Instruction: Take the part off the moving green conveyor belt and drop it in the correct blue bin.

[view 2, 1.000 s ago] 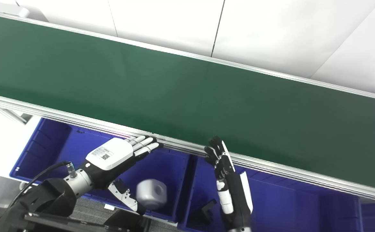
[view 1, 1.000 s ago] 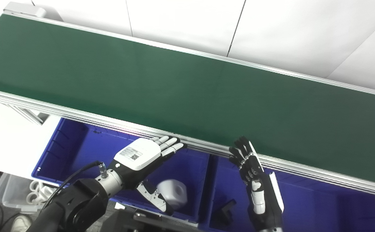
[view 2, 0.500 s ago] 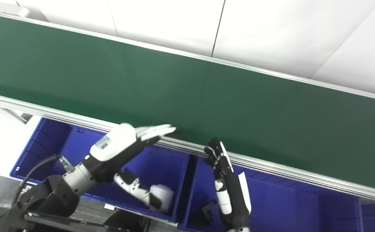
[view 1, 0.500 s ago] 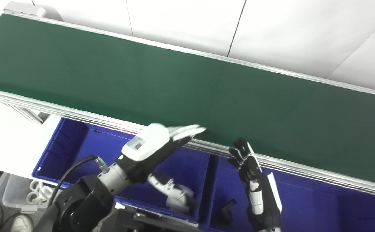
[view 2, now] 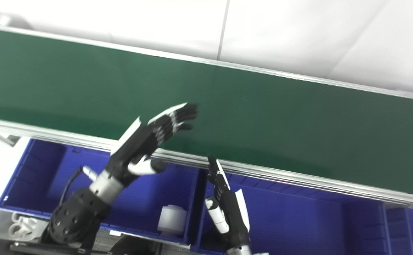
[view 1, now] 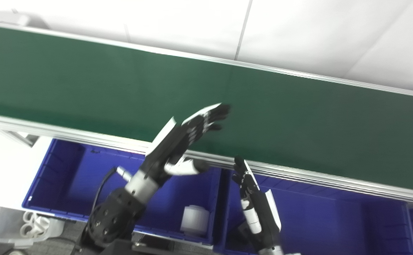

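Belt (view 1: pixel 298 117) shows bare green — no part on it. My left hand (view 1: pixel 188 136), fingers spread and empty, reaches toward two o'clock; right hand (view 1: pixel 252 198) also open. White part (view 1: pixel 195 220) lies in the blue bin (view 1: pixel 68 184) — drop looks done.

Left robot hand (view 1: pixel 187 136) spread flat over near edge of green belt (view 1: pixel 298 117); right robot hand (view 1: pixel 252 198) upright, empty; white part (view 1: pixel 194 220) in left blue bin (view 1: pixel 68 170).
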